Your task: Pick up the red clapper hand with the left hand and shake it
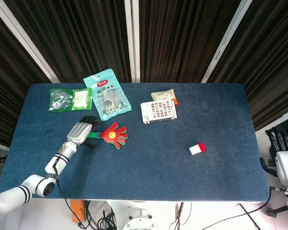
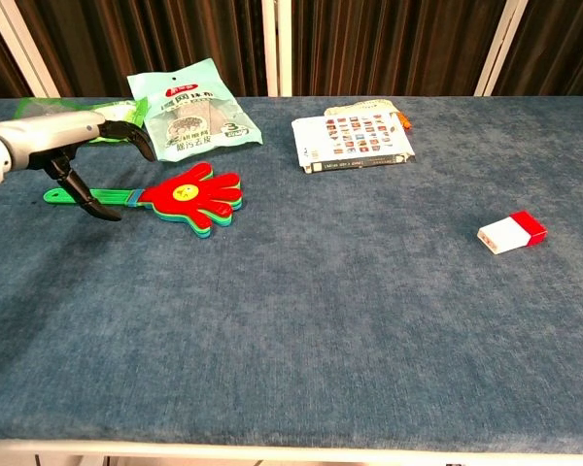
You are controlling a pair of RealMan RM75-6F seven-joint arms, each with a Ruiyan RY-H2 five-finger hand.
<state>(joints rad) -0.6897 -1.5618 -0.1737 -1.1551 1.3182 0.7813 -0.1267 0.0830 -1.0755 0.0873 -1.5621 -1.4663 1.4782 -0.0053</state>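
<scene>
Blue table (image 1: 149, 167); left robot hand (image 1: 81, 132) spread over red clapper hand (image 1: 114, 134) handle, near left edge.

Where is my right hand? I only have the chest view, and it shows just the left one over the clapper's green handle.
Observer: The right hand is off the table, past its right edge, fingers apart and holding nothing, per the head view.
Operator: And from above, is the left hand lined up on the handle?
Observer: Yes. The left hand covers the handle's outer end, and only a short green stretch shows between it and the red clapper hand.
Operator: Anything close behind it that I might bump?
Observer: The teal packet lies just beyond the fingertips, with a narrow strip of bare cloth between, and the green packet sits further left.
</scene>
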